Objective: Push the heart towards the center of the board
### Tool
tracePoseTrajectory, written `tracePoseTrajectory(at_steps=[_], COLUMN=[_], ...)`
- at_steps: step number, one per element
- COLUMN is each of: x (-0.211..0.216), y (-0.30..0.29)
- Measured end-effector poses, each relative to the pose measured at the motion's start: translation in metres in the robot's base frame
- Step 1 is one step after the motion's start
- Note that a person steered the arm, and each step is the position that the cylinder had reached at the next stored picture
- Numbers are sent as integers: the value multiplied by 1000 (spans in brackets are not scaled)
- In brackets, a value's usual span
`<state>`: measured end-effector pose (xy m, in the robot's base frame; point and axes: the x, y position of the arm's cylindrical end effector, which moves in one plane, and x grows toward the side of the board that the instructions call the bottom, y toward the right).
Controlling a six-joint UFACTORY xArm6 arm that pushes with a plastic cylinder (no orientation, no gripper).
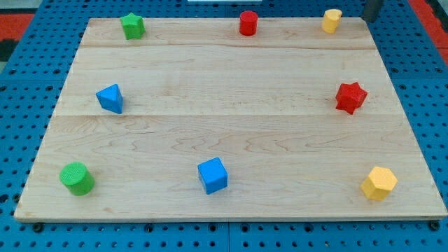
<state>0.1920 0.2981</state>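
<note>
The yellow heart sits at the board's 1 o'clock corner, on the top edge; my tip pokes in from the view's top, at the heart's 3 o'clock, near but apart; only its dark end shows, touching no block. Red cylinder at 12; green star at 11; blue triangle at 9; green cylinder at 8; blue cube at 6; yellow hexagon at 4; red star at 3.

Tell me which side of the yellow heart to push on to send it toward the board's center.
Set my tip against the upper-right face of the yellow heart, the side facing the corner, and push toward the lower left. The heart sits at the board's top-right edge, with my tip just to its right.
</note>
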Motion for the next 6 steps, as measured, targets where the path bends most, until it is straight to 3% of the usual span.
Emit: tracePoseTrajectory(at_steps=[2,4,5,6], x=[5,-1,32,35], y=[-116,-151,-170,-191])
